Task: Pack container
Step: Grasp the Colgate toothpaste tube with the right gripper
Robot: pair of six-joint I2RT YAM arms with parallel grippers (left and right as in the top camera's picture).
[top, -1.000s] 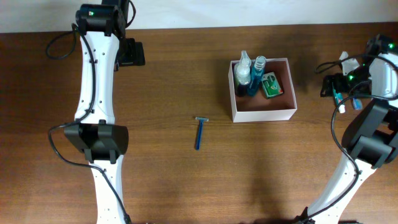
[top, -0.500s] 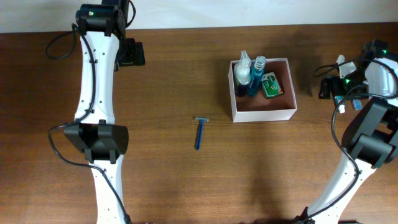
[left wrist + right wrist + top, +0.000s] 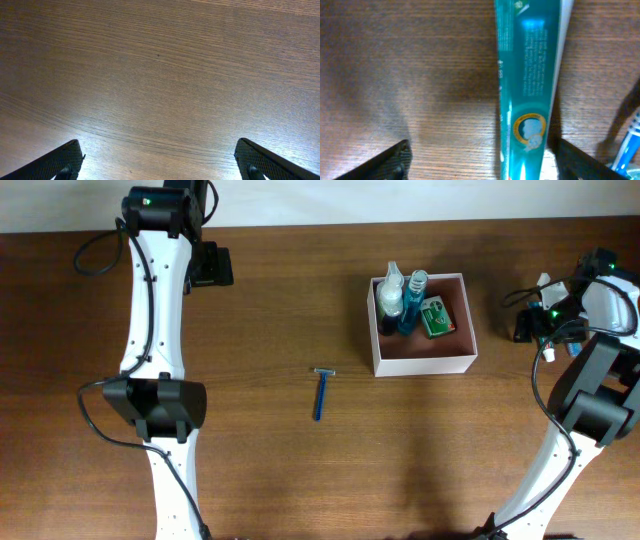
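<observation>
Both grippers gape: the left gripper over the table, the right gripper astride a teal toothpaste tube. A razor lies at eight o'clock from the container.

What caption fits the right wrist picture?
Open right tool over a teal tube lying on the wooden table.

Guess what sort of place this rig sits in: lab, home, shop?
Most likely a robot lab bench, not a home: a bare wooden table flanked by the left arm and right arm, with staged toiletries, a razor and a partly packed container.
</observation>
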